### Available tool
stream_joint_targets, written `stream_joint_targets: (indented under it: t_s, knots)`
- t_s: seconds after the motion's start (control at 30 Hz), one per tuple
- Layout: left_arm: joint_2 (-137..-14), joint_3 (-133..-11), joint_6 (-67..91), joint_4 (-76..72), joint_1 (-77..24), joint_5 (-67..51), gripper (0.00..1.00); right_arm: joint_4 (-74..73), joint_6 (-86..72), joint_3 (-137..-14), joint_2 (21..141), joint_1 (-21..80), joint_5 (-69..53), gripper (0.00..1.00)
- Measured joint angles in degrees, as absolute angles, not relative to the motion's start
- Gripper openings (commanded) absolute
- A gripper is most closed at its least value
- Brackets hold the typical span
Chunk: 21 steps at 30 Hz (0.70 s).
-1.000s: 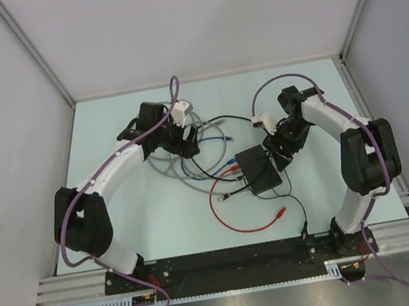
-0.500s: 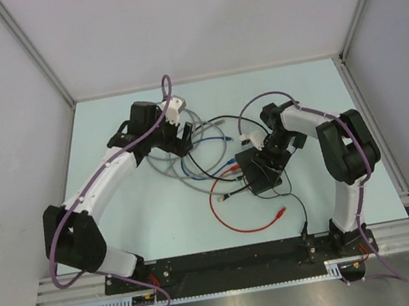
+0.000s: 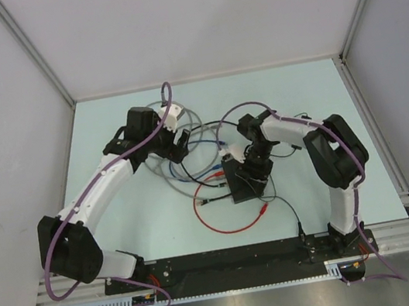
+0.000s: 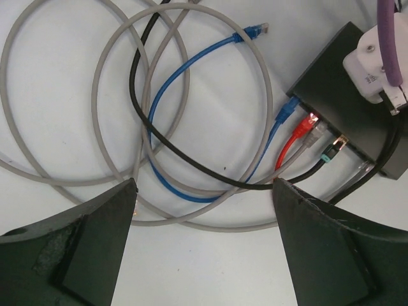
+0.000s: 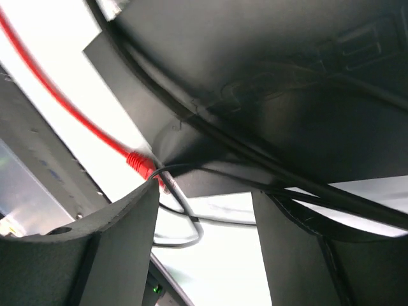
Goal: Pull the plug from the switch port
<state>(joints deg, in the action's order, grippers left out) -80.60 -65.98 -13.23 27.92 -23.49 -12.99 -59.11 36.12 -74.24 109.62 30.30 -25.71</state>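
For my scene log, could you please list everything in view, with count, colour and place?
switch: one, black, mid-table.
blue cable: one, blue, plugged into switch, other end loose.
red cable: one, red, plugged in beside blue.
grey cable: count unclear, grey, looped on the left arm's side.
black cable: at least two, black, one across the loops, one toward the near edge.
table: one, pale blue, underneath.
left gripper: one, black, open over the loops.
right gripper: one, black, open, at the switch.

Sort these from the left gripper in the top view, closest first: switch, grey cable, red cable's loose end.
1. grey cable, looped beside the left gripper.
2. switch, off to its right.
3. red cable's loose end, beyond the switch, nearer the front edge.
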Motion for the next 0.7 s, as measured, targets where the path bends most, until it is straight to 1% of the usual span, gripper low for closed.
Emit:
stream_joint_targets:
  t_s: [0.27,0.43,0.5,0.6,0.7]
  knots:
    - [-80.71,-65.98,-14.09,28.01,-23.49,-12.95,0.92,-62.72,36.97,-85.43,114.91,29.12,-33.95,0.67]
    - [-80.73,-65.47,-12.08,26.83,-23.49,-12.78,0.92,-68.64,37.63,-94.85,114.80,22.79,-39.11,0.67]
    - [-80.86,-64.73,-10.44,25.87,-23.49,-12.82,0.92,-66.43,34.48,-96.68,113.91,18.87,-39.94,0.67]
    - [-82.04,-64.47,-8.19,25.23,-23.49,-13.34,0.91,-58.87,27.27,-96.16,111.96,14.17,-37.41,0.66]
    - [-83.44,-64.47,-6.31,24.86,-23.49,-14.26,0.92,-51.40,22.50,-94.06,111.24,13.39,-34.17,0.66]
